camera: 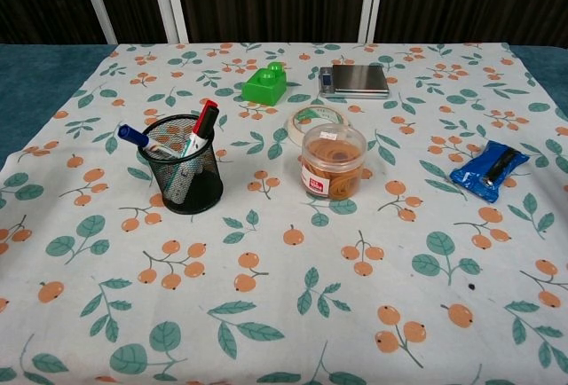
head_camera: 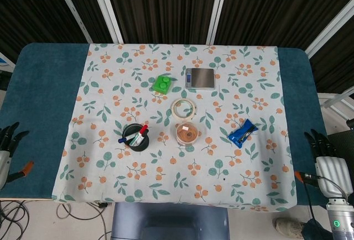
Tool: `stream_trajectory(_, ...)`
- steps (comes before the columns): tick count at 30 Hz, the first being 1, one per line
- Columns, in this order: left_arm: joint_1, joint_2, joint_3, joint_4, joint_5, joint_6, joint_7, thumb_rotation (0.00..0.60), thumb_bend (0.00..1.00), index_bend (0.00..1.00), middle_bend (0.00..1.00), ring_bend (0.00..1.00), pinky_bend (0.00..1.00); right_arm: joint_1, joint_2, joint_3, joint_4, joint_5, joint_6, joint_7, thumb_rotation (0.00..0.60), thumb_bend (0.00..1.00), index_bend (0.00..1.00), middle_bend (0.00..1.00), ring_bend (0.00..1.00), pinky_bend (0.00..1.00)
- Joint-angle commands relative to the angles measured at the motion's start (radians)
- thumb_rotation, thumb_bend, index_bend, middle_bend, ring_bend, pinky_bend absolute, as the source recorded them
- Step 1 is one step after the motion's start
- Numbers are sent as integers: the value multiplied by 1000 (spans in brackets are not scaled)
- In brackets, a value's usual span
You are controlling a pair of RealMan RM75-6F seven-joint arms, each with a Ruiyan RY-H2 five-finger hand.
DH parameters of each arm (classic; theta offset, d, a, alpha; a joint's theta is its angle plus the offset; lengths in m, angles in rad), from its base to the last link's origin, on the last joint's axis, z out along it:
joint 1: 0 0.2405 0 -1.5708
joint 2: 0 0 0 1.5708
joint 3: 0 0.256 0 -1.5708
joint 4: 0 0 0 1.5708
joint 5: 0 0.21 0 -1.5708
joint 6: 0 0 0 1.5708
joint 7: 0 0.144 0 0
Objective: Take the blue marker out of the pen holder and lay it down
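Observation:
A black mesh pen holder (head_camera: 135,137) (camera: 184,175) stands upright on the flowered cloth, left of the middle. The blue marker (camera: 135,136) (head_camera: 122,139) leans out of it to the left, its blue cap above the rim. A red-capped marker (camera: 203,121) stands beside it in the holder. My left hand (head_camera: 6,146) hangs off the table's left edge with fingers spread, holding nothing. My right hand (head_camera: 326,157) hangs beyond the right edge, fingers apart and empty. Neither hand shows in the chest view.
On the cloth: a clear tub of rubber bands (camera: 332,161), a tape roll (camera: 312,120) behind it, a green block (camera: 265,84), a small metal scale (camera: 354,80) and a blue packet (camera: 488,170). Blue table (head_camera: 38,96) borders the cloth.

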Motion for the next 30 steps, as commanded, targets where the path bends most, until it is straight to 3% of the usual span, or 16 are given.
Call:
stream_trajectory(1, -5, -7, -9, 30, 33, 32, -46, 600, 222, 207, 2, 0, 0, 0, 2, -2, 0, -3, -1, 4, 600, 111, 72, 0, 43, 169)
stream_trajectory(6, -35, -41, -25, 97, 57, 29, -102, 600, 222, 244, 7, 0, 0, -3, 4, -2, -1, -4, 3, 8, 600, 111, 72, 0, 43, 169)
stream_trajectory(13, -144, -69, -31, 109, 113, -82, -76, 600, 228, 276, 8, 0, 0, -2, 5, -4, -2, -4, -1, 6, 600, 110, 72, 0, 43, 169)
stream_trajectory(19, -236, -112, -40, 84, 142, -173, -52, 600, 297, 314, 9, 0, 0, -3, 4, -2, -3, 2, -1, 6, 600, 110, 72, 0, 43, 169)
stream_trajectory(25, -305, -154, -60, 53, 90, -272, -8, 600, 297, 327, 10, 0, 0, -2, 3, 0, -5, 8, -4, 1, 600, 110, 72, 0, 43, 169)
stream_trajectory(30, -337, -203, -72, 61, 67, -292, -11, 600, 300, 355, 21, 0, 0, -2, 4, 0, -7, 10, -4, -1, 600, 110, 72, 0, 43, 169)
